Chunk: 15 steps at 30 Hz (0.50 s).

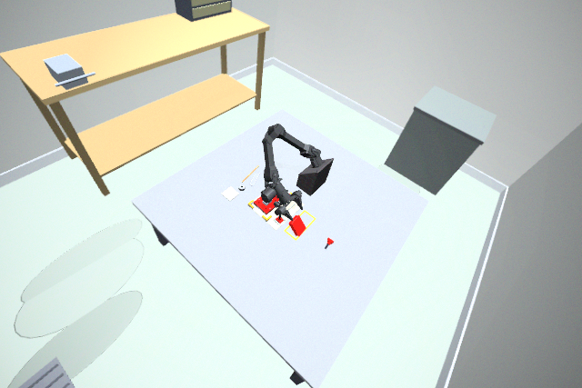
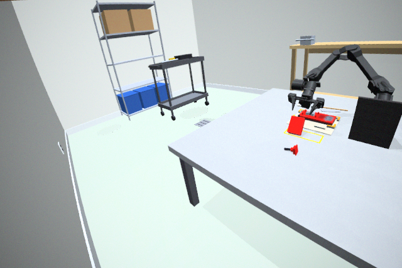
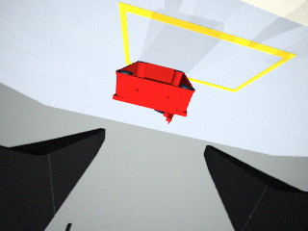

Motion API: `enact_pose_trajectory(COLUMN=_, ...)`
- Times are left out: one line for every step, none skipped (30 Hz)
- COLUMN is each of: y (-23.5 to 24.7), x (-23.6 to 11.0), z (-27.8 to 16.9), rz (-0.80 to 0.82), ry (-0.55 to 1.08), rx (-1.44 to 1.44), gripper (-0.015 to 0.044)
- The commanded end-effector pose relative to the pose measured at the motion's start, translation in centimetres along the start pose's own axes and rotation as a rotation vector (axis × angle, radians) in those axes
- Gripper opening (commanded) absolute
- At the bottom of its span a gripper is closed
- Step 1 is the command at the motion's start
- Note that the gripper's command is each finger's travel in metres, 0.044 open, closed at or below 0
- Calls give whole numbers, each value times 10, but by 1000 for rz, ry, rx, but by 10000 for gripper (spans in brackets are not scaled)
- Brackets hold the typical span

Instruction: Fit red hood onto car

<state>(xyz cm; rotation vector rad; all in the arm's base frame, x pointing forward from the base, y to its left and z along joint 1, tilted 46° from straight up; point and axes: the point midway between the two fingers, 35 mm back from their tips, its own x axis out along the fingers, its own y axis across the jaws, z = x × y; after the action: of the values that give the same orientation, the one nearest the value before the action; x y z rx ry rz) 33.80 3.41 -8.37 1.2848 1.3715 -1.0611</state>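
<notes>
Your Arm, Black from Shoulder to Fingertip

Your arm [image 1: 267, 154] [image 2: 328, 60] is matte black to charcoal, made of slim, angular links joined by chunkier, rounded housings. The elbow [image 1: 275, 131] [image 2: 351, 50] is a blunt, faceted knuckle. Near the wrist you have a stubby, barrel-shaped cylinder [image 1: 268, 194] [image 2: 298, 84], as dark as the rest. Your gripper [image 1: 295, 213] [image 2: 303, 110] carries two separate fingers, broad at the root and tapering to narrow, blunt tips. Up close, their faces are smooth, flat and black, each crossed by a thin, pale line, and their upper edges are bevelled. At this size you cannot make out screws or lettering on the links.
</notes>
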Motion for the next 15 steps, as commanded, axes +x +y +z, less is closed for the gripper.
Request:
enact_pose_trajectory(y=2, x=-52, z=-16, rz=15, ry=-22, rx=65, gripper=440)
enact_pose_trajectory(y=1, x=-59, z=-18, rz=14, ry=-24, rx=74, gripper=440)
enact_pose_trajectory(y=3, x=-24, z=-8, rz=10, ry=-7, rx=25, gripper=440)
enact_pose_trajectory(y=3, x=-24, z=-8, rz=10, ry=-7, rx=25, gripper=440)
enact_pose_trajectory(y=3, x=-24, z=-8, rz=10, ry=-7, rx=25, gripper=440)
enact_pose_trajectory(y=3, x=-24, z=-8, rz=10, ry=-7, rx=25, gripper=440)
enact_pose_trajectory(y=3, x=-24, z=-8, rz=10, ry=-7, rx=25, gripper=440)
enact_pose_trajectory(y=3, x=-24, z=-8, rz=10, ry=-7, rx=25, gripper=440)
enact_pose_trajectory(y=3, x=-24, z=-8, rz=10, ry=-7, rx=25, gripper=440)
enact_pose_trajectory(y=3, x=-24, z=-8, rz=10, ry=-7, rx=25, gripper=440)
enact_pose_trajectory(y=3, x=-24, z=-8, rz=10, ry=-7, rx=25, gripper=440)
enact_pose_trajectory(y=3, x=-24, z=-8, rz=10, ry=-7, rx=25, gripper=440)
enact_pose_trajectory(y=3, x=-24, z=-8, rz=10, ry=-7, rx=25, gripper=440)
enact_pose_trajectory(y=3, x=-24, z=-8, rz=10, ry=-7, rx=25, gripper=440)
enact_pose_trajectory(y=3, x=-24, z=-8, rz=10, ry=-7, rx=25, gripper=414)
